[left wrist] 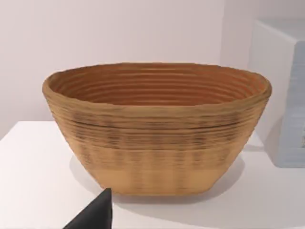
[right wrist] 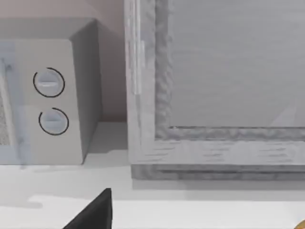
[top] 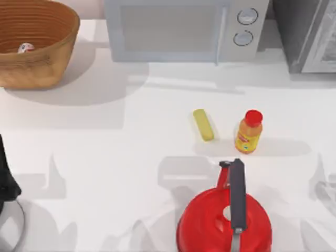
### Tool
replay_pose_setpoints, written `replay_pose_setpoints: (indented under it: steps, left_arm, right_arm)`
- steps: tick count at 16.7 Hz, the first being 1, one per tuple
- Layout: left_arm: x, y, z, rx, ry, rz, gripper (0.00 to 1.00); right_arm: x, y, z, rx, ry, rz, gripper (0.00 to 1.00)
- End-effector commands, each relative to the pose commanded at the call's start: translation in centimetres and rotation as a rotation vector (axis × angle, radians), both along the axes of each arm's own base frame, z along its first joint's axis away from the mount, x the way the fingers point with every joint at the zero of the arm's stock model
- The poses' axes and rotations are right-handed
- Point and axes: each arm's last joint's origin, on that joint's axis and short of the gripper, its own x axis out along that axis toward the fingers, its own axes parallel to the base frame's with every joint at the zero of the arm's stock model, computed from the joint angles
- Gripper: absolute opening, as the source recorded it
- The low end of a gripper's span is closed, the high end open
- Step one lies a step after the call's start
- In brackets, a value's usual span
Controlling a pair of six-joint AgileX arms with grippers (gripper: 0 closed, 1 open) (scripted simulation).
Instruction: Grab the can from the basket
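The basket (top: 37,50) is a wide tan woven bowl at the table's far left corner. Inside it, against its near wall, I see part of the can (top: 25,48), white with red marks. In the left wrist view the basket (left wrist: 157,143) stands straight ahead at some distance, and its wall hides the can. A dark tip of my left gripper (left wrist: 95,215) pokes into that view, well short of the basket. My left arm (top: 6,184) sits at the table's near left edge. A dark tip of my right gripper (right wrist: 95,212) faces the back appliances.
A microwave (top: 184,29) stands at the back centre, with a grey appliance (top: 310,34) to its right. A yellow bar (top: 203,124) and an orange red-capped bottle (top: 249,132) sit mid-table. A red kettle (top: 224,220) fills the near centre.
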Motion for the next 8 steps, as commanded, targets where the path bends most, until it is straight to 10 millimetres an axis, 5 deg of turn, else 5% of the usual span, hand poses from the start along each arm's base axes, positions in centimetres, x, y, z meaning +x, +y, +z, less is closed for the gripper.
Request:
replay_pose_setpoints:
  steps: [4, 8]
  left_arm:
    - [0.0, 0.0, 0.6, -0.001, 0.009, 0.004, 1.0]
    - [0.4, 0.2, 4.2, -0.003, 0.078, 0.013, 1.0]
  right_arm:
    - [0.0, 0.0, 0.0, 0.0, 0.0, 0.0, 1.0]
    - [0.0, 0.0, 0.0, 0.0, 0.0, 0.0, 1.0]
